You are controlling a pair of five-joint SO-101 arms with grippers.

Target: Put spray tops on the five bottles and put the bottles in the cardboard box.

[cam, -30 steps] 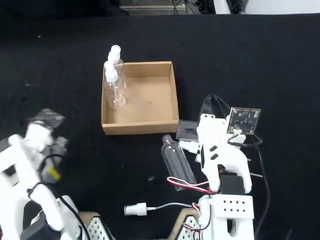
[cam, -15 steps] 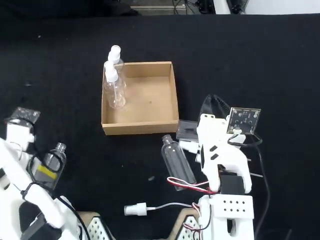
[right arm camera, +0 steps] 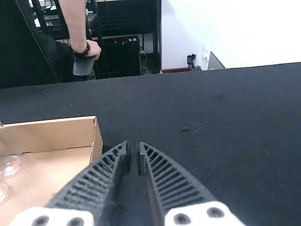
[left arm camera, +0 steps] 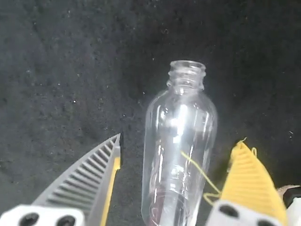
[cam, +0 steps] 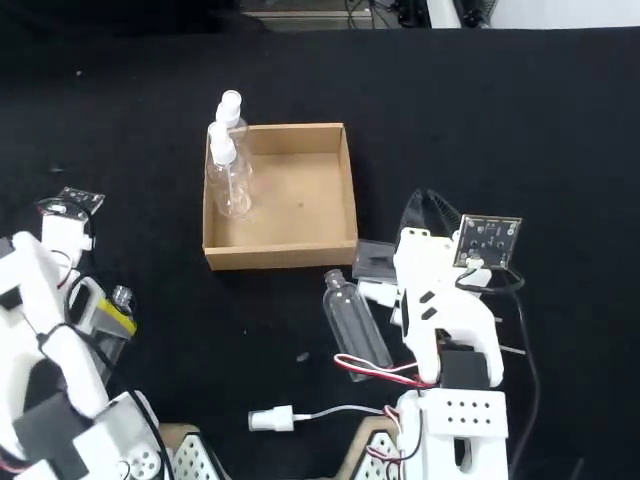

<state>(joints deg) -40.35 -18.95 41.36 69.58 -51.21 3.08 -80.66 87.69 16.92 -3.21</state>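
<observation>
Between the open jaws of the left pincer (left arm camera: pixel 178 140), ungripped: uncapped bottle (left arm camera: pixel 178 160), on the surface (left arm camera: pixel 70 70). Close gently on the mid-body, leaving the threaded neck clear for the spray top (cam: pixel 270 418).

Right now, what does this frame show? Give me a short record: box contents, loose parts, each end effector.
cardboard box: holds two capped bottles, standing at one side wall
left end effector: open, fingers either side of an uncapped bottle, gaps on both sides
right end effector: shut, empty, beside the box
lying bottle: uncapped, on the table by the right arm
spray top: loose on the table
progress: two bottles boxed
</observation>
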